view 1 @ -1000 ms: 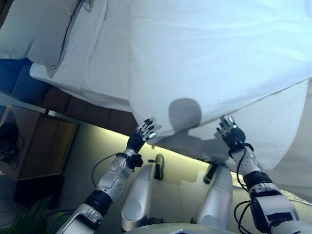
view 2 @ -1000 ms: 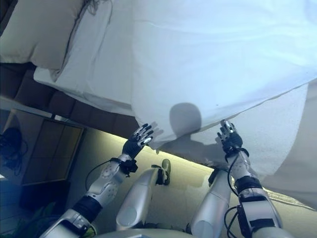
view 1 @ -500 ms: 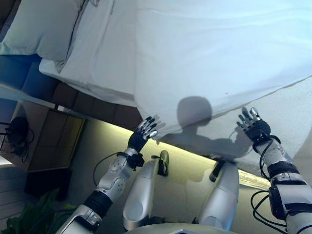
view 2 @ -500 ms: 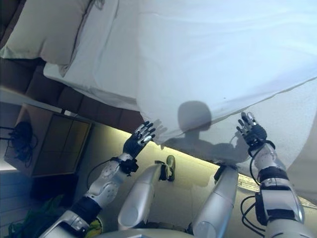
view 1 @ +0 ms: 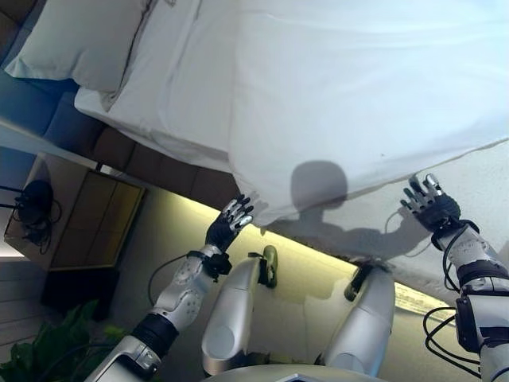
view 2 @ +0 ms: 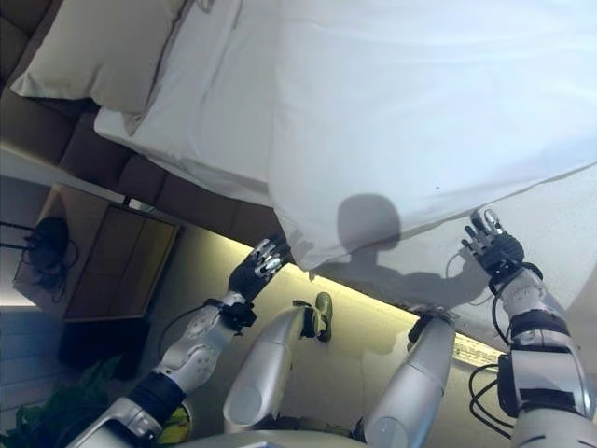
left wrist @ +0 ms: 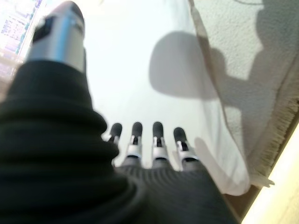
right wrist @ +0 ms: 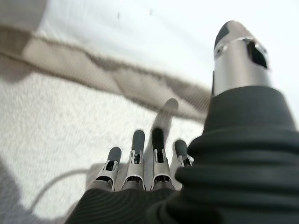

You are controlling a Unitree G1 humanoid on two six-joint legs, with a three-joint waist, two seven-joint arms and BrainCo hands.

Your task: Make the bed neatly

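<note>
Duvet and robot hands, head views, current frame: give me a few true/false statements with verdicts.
1. Both robot hands are open. True: the left robot hand and the right robot hand have straight fingers.
2. The left robot hand grips the corner of the duvet. False: its fingers are straight and curl round nothing.
3. A pillow lies at the head of the bed. True.
4. The duvet covers the whole bed. False: the sheet beside the pillow lies bare.
5. A nightstand stands beside the bed on the robot's left. True.
6. The right robot hand holds a pillow. False: it is empty, near the duvet's lower edge.
</note>
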